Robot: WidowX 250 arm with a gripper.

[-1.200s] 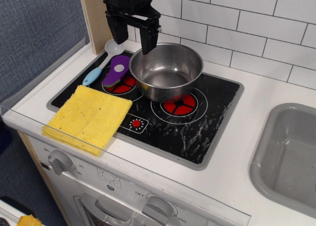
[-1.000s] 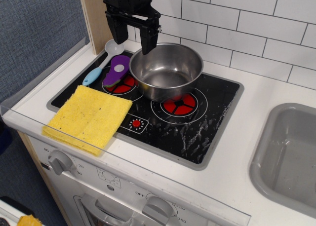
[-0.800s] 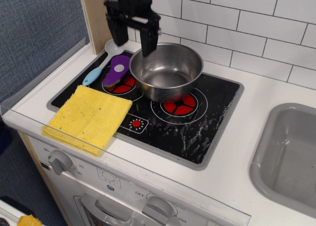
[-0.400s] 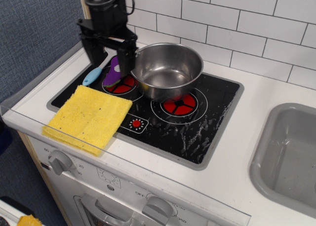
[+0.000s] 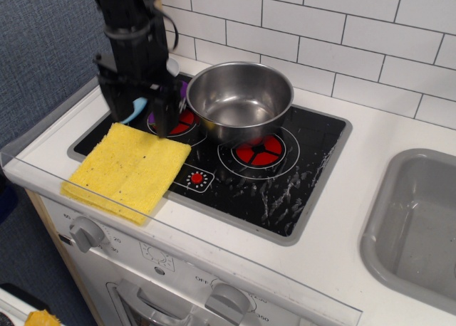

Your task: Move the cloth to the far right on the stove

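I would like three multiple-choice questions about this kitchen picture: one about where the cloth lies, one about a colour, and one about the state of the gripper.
1. Where does the cloth lie?
A. in the sink
B. on the front left corner of the stove, overhanging its rim
C. inside the pot

2. What colour are the burner circles on the stove?
A. red
B. blue
C. green

3. What is the state of the gripper?
A. shut on the cloth
B. shut on the pot
C. open, holding nothing

Answers:
1. B, since the yellow square covers the left front rim, and the sink and pot hold no cloth.
2. A, since the circle beside the pot is red.
3. C, since its two fingers stand apart above the cloth's far edge.
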